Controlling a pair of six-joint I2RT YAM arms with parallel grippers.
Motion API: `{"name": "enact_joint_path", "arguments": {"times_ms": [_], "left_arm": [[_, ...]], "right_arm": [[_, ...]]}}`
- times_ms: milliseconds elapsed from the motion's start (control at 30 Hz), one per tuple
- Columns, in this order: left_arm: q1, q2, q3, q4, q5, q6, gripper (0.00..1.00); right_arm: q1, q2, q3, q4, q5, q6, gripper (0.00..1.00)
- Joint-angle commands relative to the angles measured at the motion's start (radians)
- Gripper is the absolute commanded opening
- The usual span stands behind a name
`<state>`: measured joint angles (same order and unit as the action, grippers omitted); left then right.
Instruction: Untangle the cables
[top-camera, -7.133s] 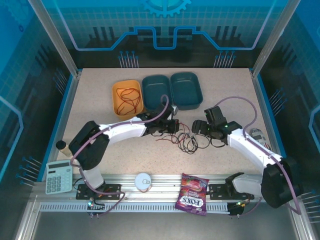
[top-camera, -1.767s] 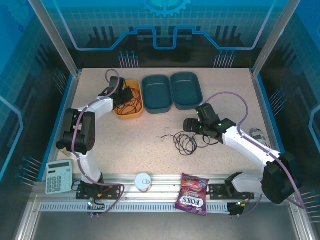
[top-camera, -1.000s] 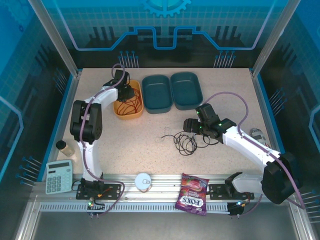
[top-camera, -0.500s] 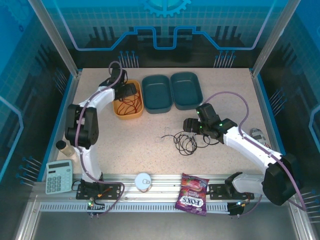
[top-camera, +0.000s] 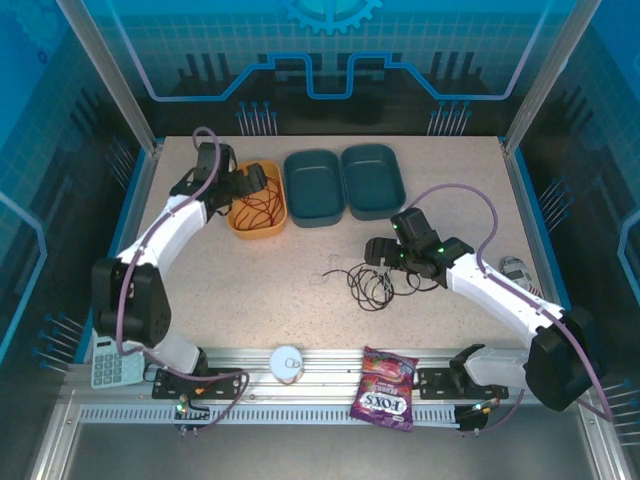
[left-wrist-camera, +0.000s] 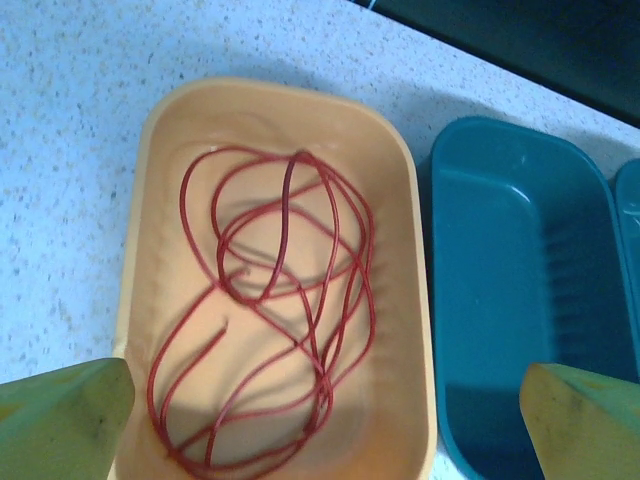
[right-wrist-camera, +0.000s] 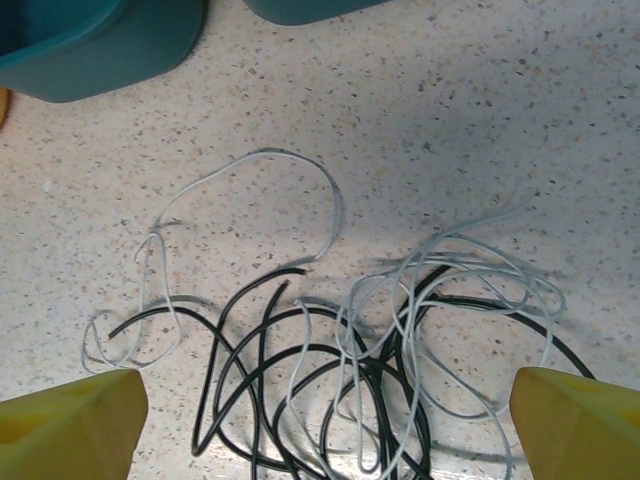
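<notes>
The left end effector (left-wrist-camera: 320, 420) is held above the orange tray (left-wrist-camera: 135, 260) with its two fingers (left-wrist-camera: 60, 415) spread wide; nothing is gripped between them. The red cable (left-wrist-camera: 290, 300) is seen lying in loose, overlapping loops on the floor of that tray, fully inside its walls. A teal tray (left-wrist-camera: 520, 300) is placed just to the right of the orange tray, and in the top view a second teal tray (top-camera: 372, 180) is set beside the first.

The right end effector (right-wrist-camera: 325, 420) is positioned over the middle of the surface (top-camera: 250, 290). Its fingers are likewise spread wide apart, with nothing pinched. Below it, the black cable (right-wrist-camera: 250, 390) and the white cable (right-wrist-camera: 300, 170) are found on the surface — intertwined, with several loops crossing one another. One white loop is extended from the heap toward the teal trays. In the right wrist view, a small white curl is laid at the left of the heap, across a black strand.

At the near edge — by the arm bases — a calculator (top-camera: 110, 365), a round white disc (top-camera: 286, 362) and a purple sweets bag (top-camera: 385, 400) are located, well apart from the heap.
</notes>
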<state>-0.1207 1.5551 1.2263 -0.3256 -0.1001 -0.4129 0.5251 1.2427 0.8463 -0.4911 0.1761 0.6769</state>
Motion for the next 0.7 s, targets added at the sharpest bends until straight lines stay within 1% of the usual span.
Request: {"name": "enact_joint_path", "arguments": {"times_ms": [0,167,300,433,500,667], "left_arm": [[-0.01,-0.13,-0.099,0.061,0.065,-0.055,0.99],[-0.074,-0.313,-0.281,0.165,0.044,-0.099,0.99],[-0.16,-0.421,-0.395,0.225,-0.001,-0.12,0.99],[-0.24,-0.48,-0.482,0.257,-0.026,-0.141,0.99],[-0.265,-0.499,-0.525,0.266,-0.037,-0.167,0.99],[-0.291,-0.547,-0.635,0.316,-0.057,-0.242,0.99]], "right_arm": [[0.014,0.027,0.021,-0.058,0.045,0.015,0.95],[0.017,0.056,0.025,-0.069,0.061,0.006,0.93],[0.03,0.084,0.027,-0.084,0.078,0.003,0.9],[0.048,0.115,0.07,-0.118,0.101,0.001,0.87],[0.064,0.13,0.083,-0.121,0.097,0.003,0.85],[0.12,0.181,0.126,-0.108,0.058,0.023,0.83]]}}
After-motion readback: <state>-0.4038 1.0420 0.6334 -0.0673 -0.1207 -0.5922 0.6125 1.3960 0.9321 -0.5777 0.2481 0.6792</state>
